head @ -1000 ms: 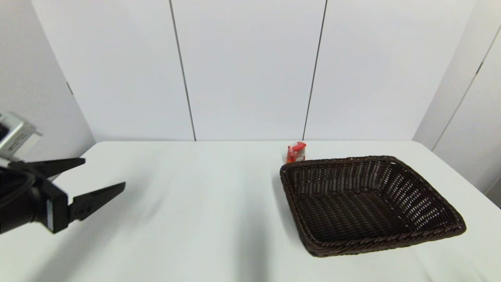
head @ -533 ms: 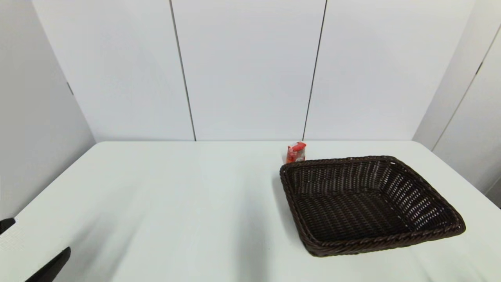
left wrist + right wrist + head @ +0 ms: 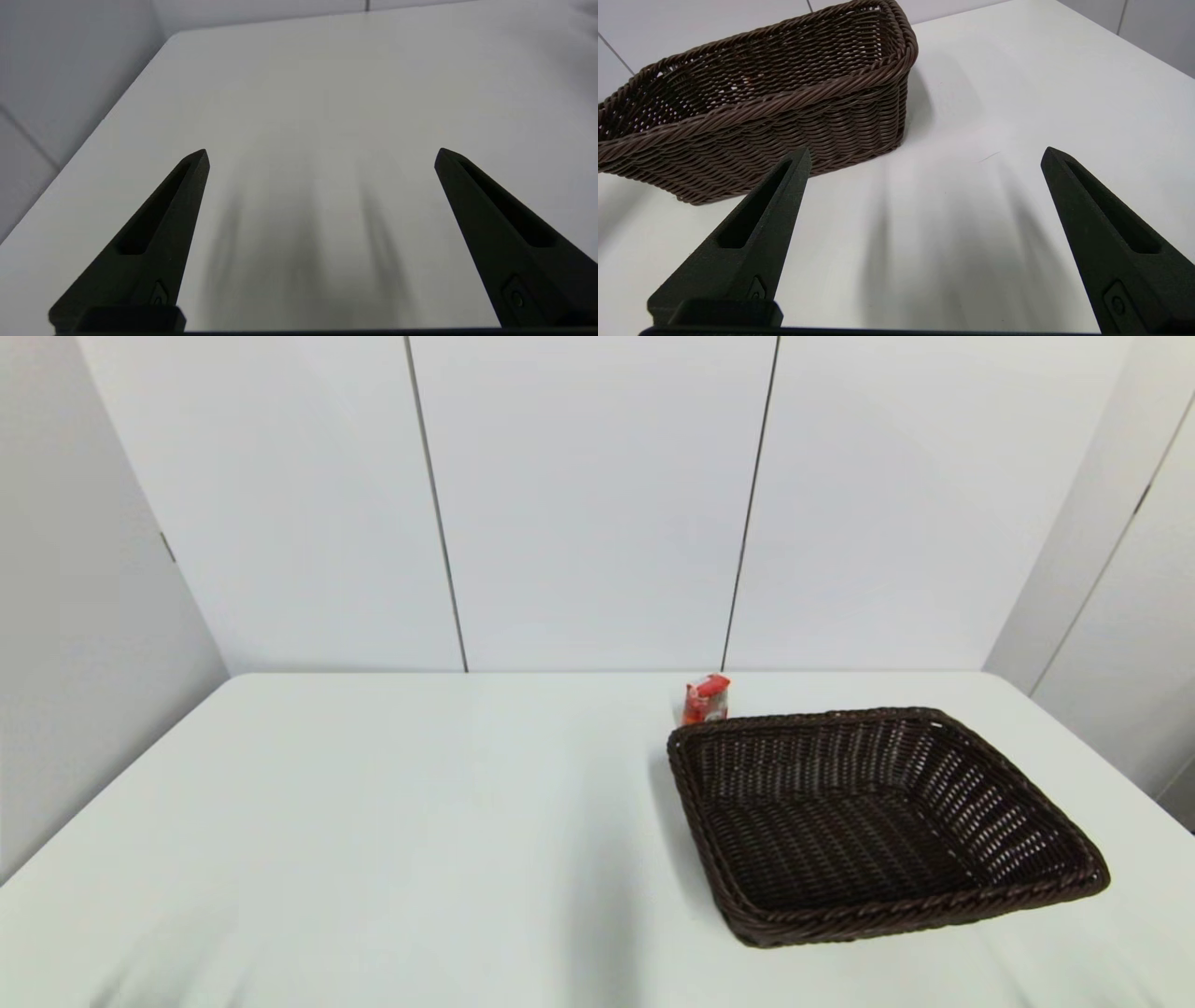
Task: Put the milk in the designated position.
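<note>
1. The left gripper [image 3: 321, 156] is out of the head view; its own wrist camera shows it low over bare white table [image 3: 327, 93] near the table's left edge, its two black fingers [image 3: 154, 233] spread wide apart with nothing between them.
2. The right gripper [image 3: 924, 154] is likewise outside the head view. Its wrist camera shows its fingers [image 3: 1101, 224] spread wide and empty above the tabletop, with a corner of the wicker basket [image 3: 784, 116] just ahead of one fingertip.
3. In the head view, the dark brown woven basket [image 3: 878, 905] sits on the right half of the table [image 3: 373, 803], turned at a slight angle to the table edge, and nothing is inside it.
4. The milk [image 3: 706, 699], a small red carton, stands upright on the table just behind the basket's far left corner, outside the basket. Its lower part is hidden by the basket rim, so whether it touches the wicker cannot be told.
5. Behind the table stand plain white wall panels [image 3: 597, 504] with thin dark seams.
</note>
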Tool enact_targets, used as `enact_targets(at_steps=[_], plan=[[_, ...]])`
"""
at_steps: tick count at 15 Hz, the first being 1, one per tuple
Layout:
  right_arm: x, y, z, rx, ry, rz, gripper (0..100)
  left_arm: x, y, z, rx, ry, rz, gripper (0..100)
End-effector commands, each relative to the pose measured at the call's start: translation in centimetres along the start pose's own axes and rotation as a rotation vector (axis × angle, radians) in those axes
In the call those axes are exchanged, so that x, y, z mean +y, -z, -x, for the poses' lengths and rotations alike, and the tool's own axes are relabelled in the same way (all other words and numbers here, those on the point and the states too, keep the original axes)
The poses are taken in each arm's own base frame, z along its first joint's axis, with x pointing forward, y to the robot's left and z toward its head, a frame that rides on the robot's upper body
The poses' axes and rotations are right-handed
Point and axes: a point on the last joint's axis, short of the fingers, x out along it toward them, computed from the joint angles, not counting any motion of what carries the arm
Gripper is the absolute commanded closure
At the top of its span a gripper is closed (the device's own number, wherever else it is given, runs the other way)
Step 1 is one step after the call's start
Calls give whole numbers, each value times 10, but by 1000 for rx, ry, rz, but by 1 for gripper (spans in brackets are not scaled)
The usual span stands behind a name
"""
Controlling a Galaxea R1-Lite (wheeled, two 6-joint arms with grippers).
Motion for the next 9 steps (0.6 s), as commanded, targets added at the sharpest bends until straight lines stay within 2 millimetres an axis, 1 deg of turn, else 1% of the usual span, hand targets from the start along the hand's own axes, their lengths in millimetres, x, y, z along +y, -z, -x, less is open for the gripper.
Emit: enact_targets(at_steps=[1,3,9], plan=[[0,0,0,2,2,-2,0,0,5,3,-41,-13,50,0],[0,0,0,2,2,-2,0,0,4,3,-45,-21,127,0],[0,0,0,2,0,-2,0,0,4,3,-45,-21,129,0]])
